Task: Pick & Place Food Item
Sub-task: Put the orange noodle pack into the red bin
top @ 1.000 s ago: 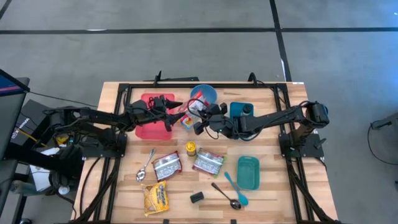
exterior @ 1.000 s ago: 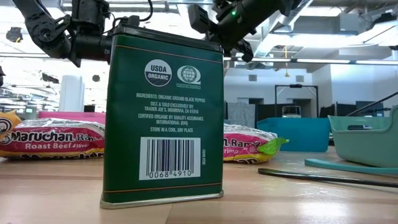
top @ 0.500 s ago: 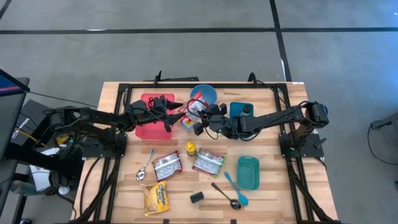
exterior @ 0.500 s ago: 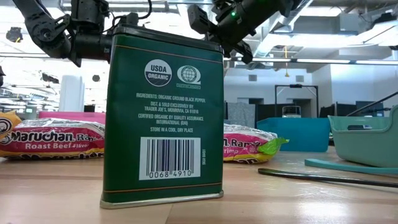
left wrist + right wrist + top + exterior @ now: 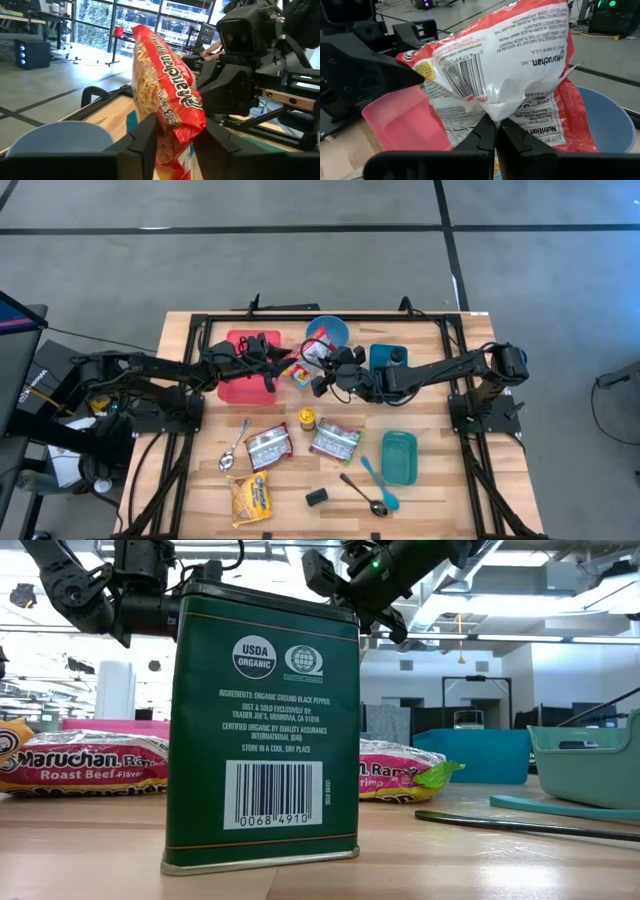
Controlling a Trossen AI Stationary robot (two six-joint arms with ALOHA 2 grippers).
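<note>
Both grippers on one ramen packet above the desk's far middle.

The ramen packet hangs in the air between the red bin and the blue bowl. The right gripper is pinched tight on the middle of the packet's back. The left gripper has its fingers narrow on either side of the packet's end, closing on it. On the desk nearer the front lie three more packets, a green tin and a teal tub.
</note>
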